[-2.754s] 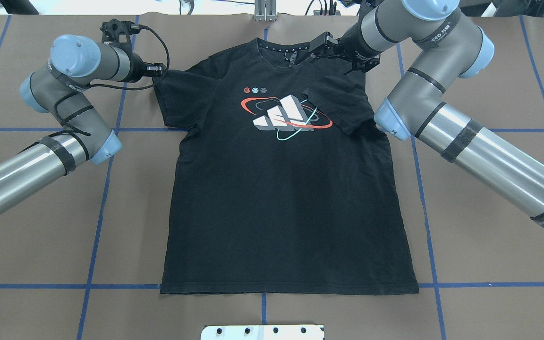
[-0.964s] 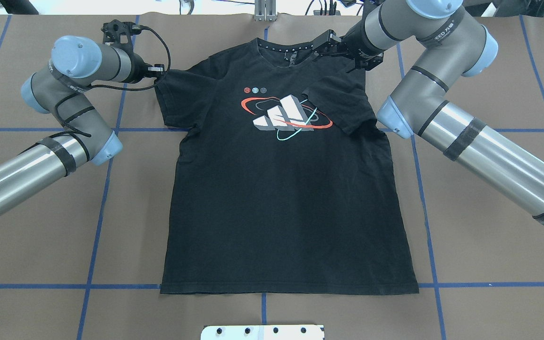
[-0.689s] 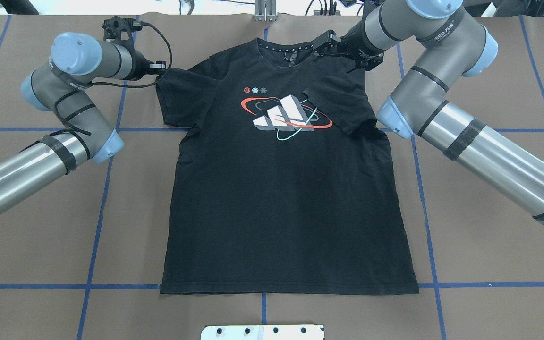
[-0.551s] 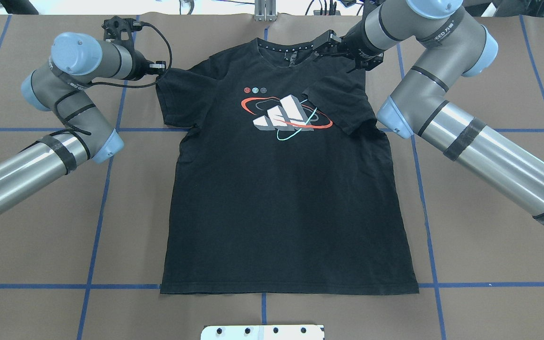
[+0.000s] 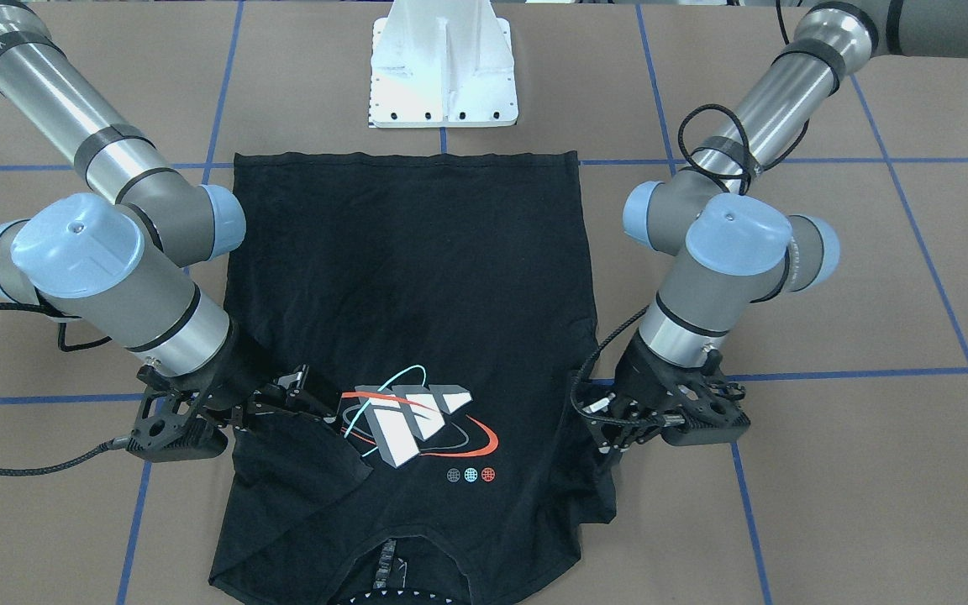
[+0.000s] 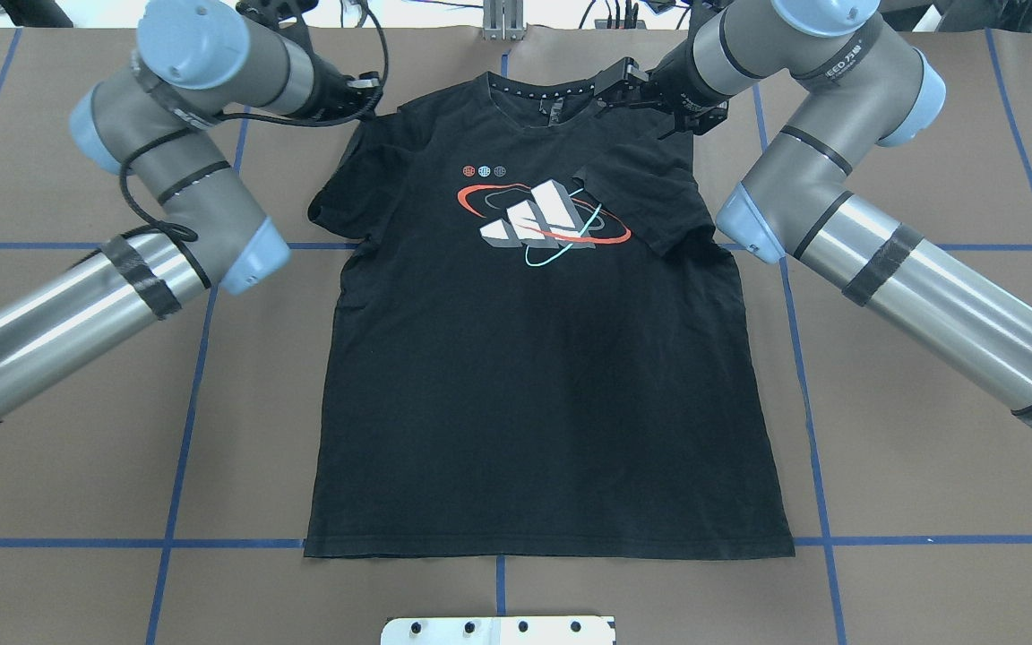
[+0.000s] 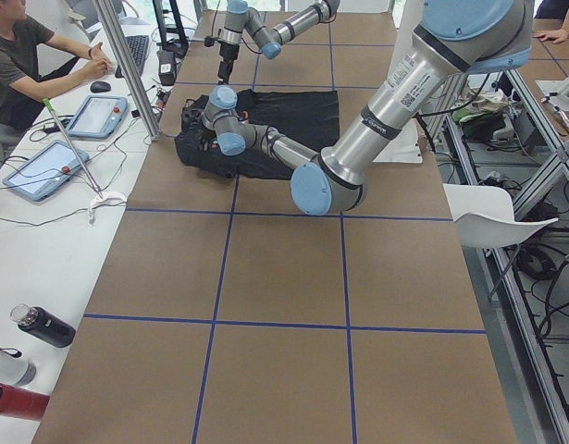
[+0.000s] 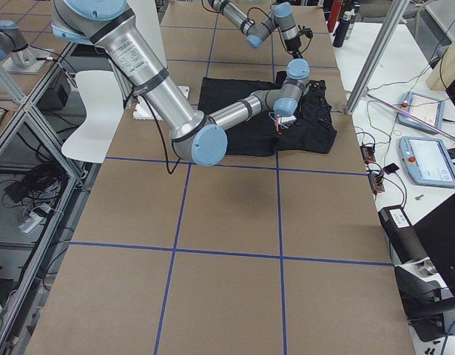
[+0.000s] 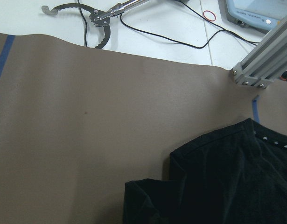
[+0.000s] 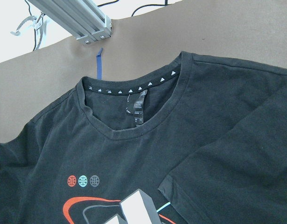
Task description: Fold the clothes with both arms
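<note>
Well, table [image 6: 77,448]: brown cover crossed by blue tape lines, with the robot's white pedestal base [image 5: 444,76] at the near edge.
T-shirt [image 6: 534,403]: black, lying front-up in the middle of the table, straight hem nearest the base and collar at the far end.
Logo [image 6: 541,219]: grey-white blocks ringed in red and teal, on the chest beyond the flat body panel.
Right sleeve [image 6: 650,197]: folded inward over the chest, its cuff edge just touching the logo's right side.
Left sleeve [image 6: 337,179]: drawn in toward the shoulder and bunched, with cloth rising to the gripper above it.
Left gripper [image 6: 365,97]: at the far left shoulder, jaws pinched on the raised sleeve cloth.
Right gripper [image 6: 607,91]: over the far right shoulder beside the collar, jaws apart with nothing between them.
Collar [image 10: 134,100]: round neck with a row of small white marks inside and a black label hanging at its centre.
Far side: an aluminium post [image 10: 75,16] stands past the collar, and an operator [image 7: 25,55] sits at a white bench with tablets.
</note>
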Tool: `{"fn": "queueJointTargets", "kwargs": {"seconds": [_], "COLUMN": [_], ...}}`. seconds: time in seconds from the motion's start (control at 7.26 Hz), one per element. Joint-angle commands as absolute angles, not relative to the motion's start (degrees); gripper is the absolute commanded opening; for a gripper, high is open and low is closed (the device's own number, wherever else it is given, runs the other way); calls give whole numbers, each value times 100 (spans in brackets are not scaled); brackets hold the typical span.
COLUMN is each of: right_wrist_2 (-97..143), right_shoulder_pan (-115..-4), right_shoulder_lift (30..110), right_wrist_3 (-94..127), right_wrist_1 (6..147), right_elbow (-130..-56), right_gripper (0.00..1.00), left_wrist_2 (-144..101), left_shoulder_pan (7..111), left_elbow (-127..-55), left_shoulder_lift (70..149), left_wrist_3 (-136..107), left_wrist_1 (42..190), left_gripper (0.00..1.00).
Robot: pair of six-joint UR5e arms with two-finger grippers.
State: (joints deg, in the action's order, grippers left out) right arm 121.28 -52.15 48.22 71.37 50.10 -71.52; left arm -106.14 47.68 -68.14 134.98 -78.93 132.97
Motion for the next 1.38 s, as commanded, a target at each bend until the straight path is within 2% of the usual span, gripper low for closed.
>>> {"fn": "queueJointTargets", "kwargs": {"seconds": [0.0,0.28,0.69,0.96,1.1,1.24], "right_wrist_2": [12129,12138,12173,12173,12173,12173], "right_shoulder_pan": [-5229,-5273,-5326,-5326,-5326,-5317], "right_shoulder_lift": [4825,4825,4825,4860,4913,4913], "right_wrist_3": [7137,7137,7137,7137,7102,7102], "right_wrist_1": [5010,5010,5010,5010,5001,5001], "right_elbow": [-7154,-7154,-7146,-7146,-7146,-7154], "right_gripper": [100,100,100,100,100,100], "left_wrist_2": [-10539,-9898,-9345,-9185,-9098,-9123], "left_shoulder_pan": [4387,4123,3955,3911,3911,3911], "left_elbow": [-6376,-5095,-4484,-4430,-4430,-4464], "left_shoulder_lift": [14024,14517,14651,14651,14651,14643], "left_wrist_3": [-8953,-9630,-10194,-10230,-10222,-10065], "left_wrist_1": [13454,14708,16096,16233,16242,16242], "left_gripper": [0,0,0,0,11,74]}}
